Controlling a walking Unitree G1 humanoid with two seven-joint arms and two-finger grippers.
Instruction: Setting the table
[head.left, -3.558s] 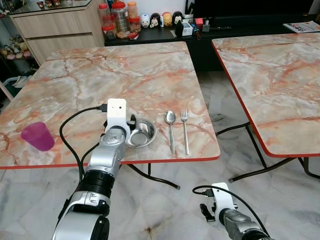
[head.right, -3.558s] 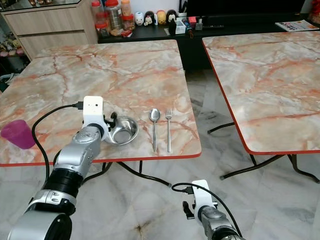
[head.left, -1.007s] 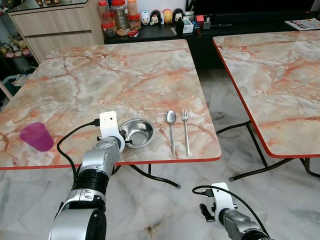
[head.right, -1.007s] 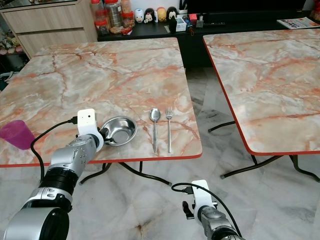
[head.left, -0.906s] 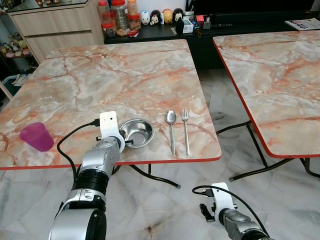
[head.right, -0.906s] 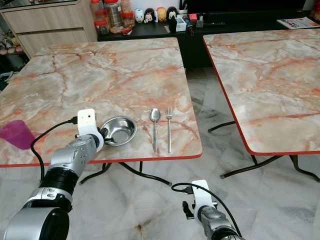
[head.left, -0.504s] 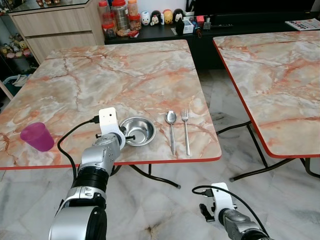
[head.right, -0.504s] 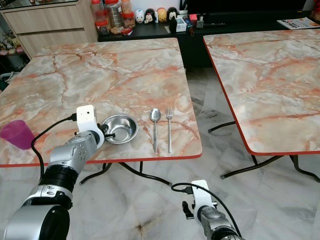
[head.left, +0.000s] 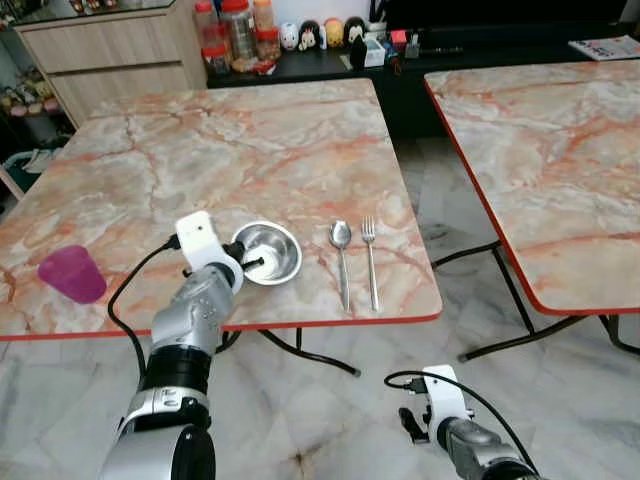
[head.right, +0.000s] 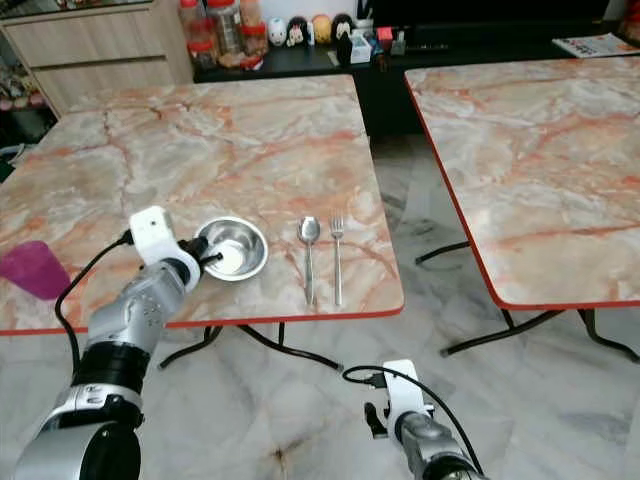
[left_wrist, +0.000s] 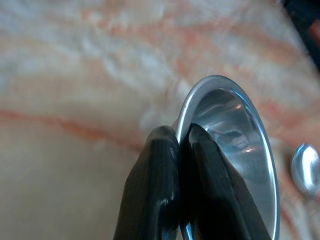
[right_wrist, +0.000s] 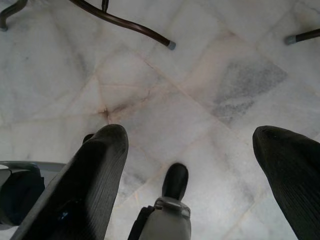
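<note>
A small steel bowl (head.left: 268, 251) stands tilted near the front edge of the marble table (head.left: 250, 160), its mouth facing mostly up. My left gripper (head.left: 243, 264) is shut on the bowl's near rim; the left wrist view has the two black fingers (left_wrist: 160, 170) pinched on the bowl (left_wrist: 235, 150) edge. Just right of the bowl a spoon (head.left: 341, 258) and a fork (head.left: 370, 258) lie side by side. A purple cup (head.left: 71, 273) stands at the table's left front corner. My right gripper (right_wrist: 190, 150) hangs open low over the floor.
A second marble table (head.left: 550, 150) stands to the right across a gap of tiled floor (head.left: 440, 210). Behind the tables, jars (head.left: 238, 32) and figurines (head.left: 320, 35) sit on a dark shelf beside a wooden cabinet (head.left: 110, 55).
My left gripper has taken hold of the bowl's rim, drawn it left and tilted it slightly. The right arm has not moved.
</note>
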